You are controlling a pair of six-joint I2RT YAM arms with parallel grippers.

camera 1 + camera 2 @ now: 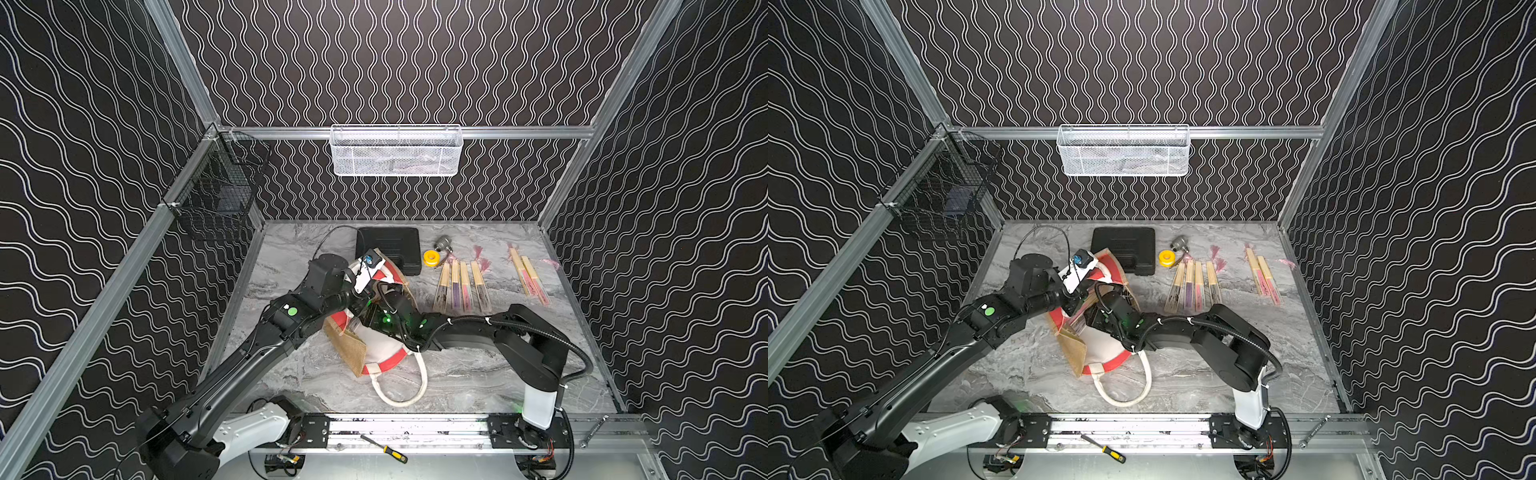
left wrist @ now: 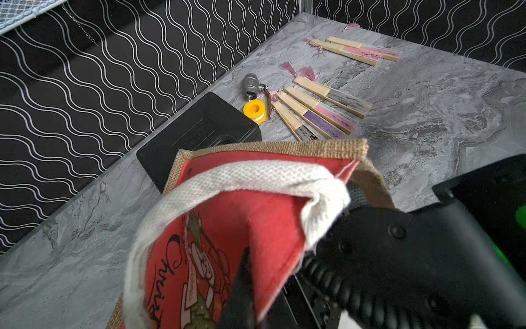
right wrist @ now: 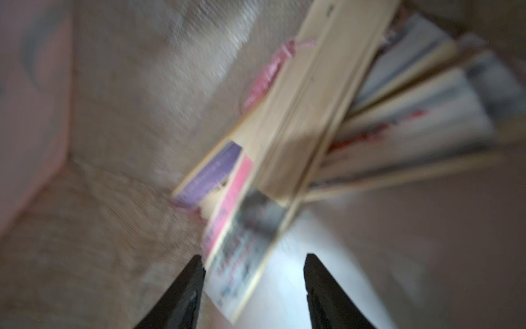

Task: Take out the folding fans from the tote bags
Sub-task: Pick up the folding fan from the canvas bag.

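From where I stand the job looks roughly half done. Six fans are out on the table: a row of four (image 1: pixel 459 286) lying side by side, and a pair (image 1: pixel 530 276) a little apart, nearer the side wall. The tote bag (image 1: pixel 347 351) sits in the middle of the table, tipped over, with both arms meeting over its mouth. A loose heap of fans (image 3: pixel 299 114) is left inside, at least four or five, crossed over one another.

The left gripper (image 2: pixel 250 270) is pinched tight on the bag's red printed panel near the rim and holds it up, as far as I can judge. The right gripper (image 3: pixel 253 256) is down inside the bag, jaws apart, with the end of one fan between them. The view is blurred, and I see no grip on it.

A black case (image 1: pixel 388 245) lies just behind the bag. A yellow tape roll (image 1: pixel 430 257) and a metal fitting (image 1: pixel 444 243) sit by the row's tassels. The rope handle (image 1: pixel 399 403) trails forward, clear of the arms. The tangled heap may be the snag.
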